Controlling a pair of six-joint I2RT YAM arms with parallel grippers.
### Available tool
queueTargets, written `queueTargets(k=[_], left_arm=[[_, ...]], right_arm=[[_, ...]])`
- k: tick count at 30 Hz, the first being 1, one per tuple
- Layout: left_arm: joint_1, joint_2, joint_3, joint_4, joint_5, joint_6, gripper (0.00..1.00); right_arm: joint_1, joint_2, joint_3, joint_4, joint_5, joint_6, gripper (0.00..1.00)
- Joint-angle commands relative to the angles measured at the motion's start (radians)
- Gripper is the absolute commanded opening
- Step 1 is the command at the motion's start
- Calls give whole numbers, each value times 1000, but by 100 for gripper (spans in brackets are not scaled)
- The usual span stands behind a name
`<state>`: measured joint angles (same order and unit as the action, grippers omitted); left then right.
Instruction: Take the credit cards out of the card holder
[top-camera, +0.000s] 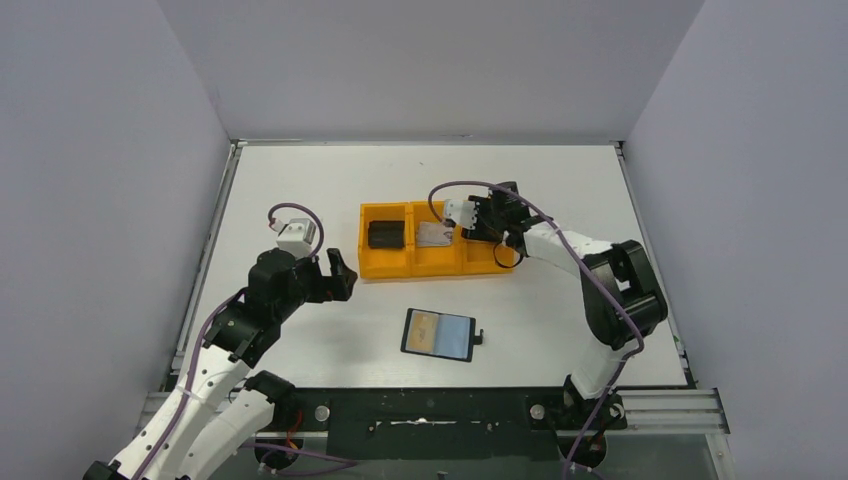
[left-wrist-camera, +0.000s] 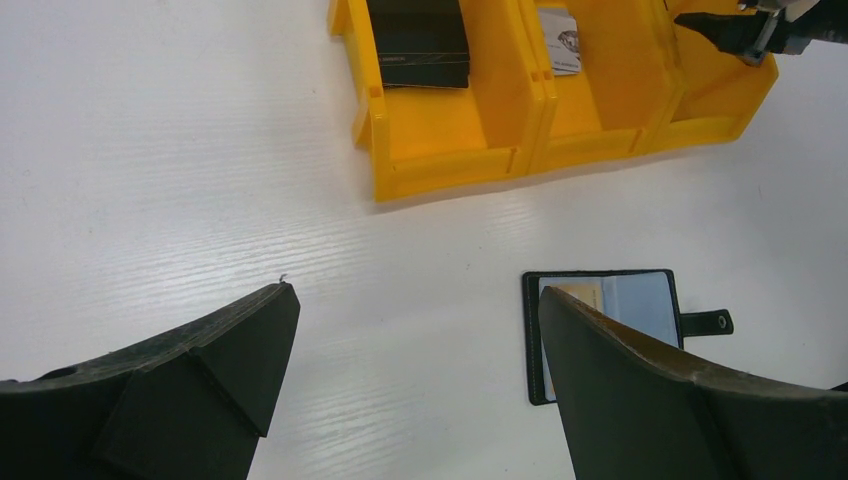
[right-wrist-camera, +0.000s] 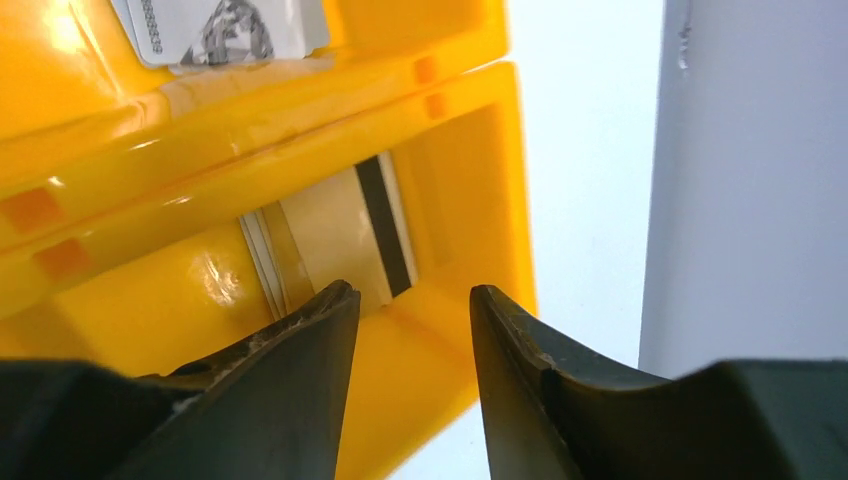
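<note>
White table (top-camera: 300, 180) between grey walls (top-camera: 100, 200) carries the orange tray (top-camera: 415, 268) mid-surface and the open card holder (top-camera: 438, 334) toward the near edge. Over the gold card (right-wrist-camera: 345, 225) in the tray's right compartment hangs the right gripper (right-wrist-camera: 415, 295), jaws part-way apart and empty; the left gripper (left-wrist-camera: 415, 295) gapes wide, empty. A yellowish card (left-wrist-camera: 578, 294) seems lodged in the holder's left pocket: pulled unpinned, the holder may slide or lift. Its long axis runs along the near edge, tab pointing right.

Orange tray (top-camera: 385, 268) on white table (top-camera: 300, 180); its left compartment holds, seemingly, a black block (top-camera: 386, 235).
</note>
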<state>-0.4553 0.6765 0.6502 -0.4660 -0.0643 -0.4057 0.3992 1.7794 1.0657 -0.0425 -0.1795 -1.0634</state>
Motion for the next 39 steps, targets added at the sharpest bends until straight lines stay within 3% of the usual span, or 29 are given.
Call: queueTargets(k=[1, 4, 9, 13, 18, 24, 30, 39], left_arm=[[4, 0, 11, 61, 20, 18, 93], [4, 0, 11, 61, 20, 18, 93], [5, 3, 11, 61, 23, 16, 93], [4, 7, 11, 61, 19, 16, 93], [5, 15, 12, 59, 15, 15, 93], [7, 20, 14, 55, 6, 11, 92], [6, 31, 15, 54, -1, 9, 93], [7, 53, 19, 46, -13, 5, 92]], right_arm=[[1, -141, 1, 15, -64, 110, 48], [7, -207, -22, 26, -67, 175, 49], [9, -326, -88, 124, -26, 491, 54], [15, -423, -127, 130, -19, 918, 58], [22, -471, -141, -60, 22, 1481, 57], [274, -644, -367, -51, 429, 1888, 55], [590, -667, -422, -126, 712, 2113, 54], [812, -383, -265, -293, 812, 2292, 47]])
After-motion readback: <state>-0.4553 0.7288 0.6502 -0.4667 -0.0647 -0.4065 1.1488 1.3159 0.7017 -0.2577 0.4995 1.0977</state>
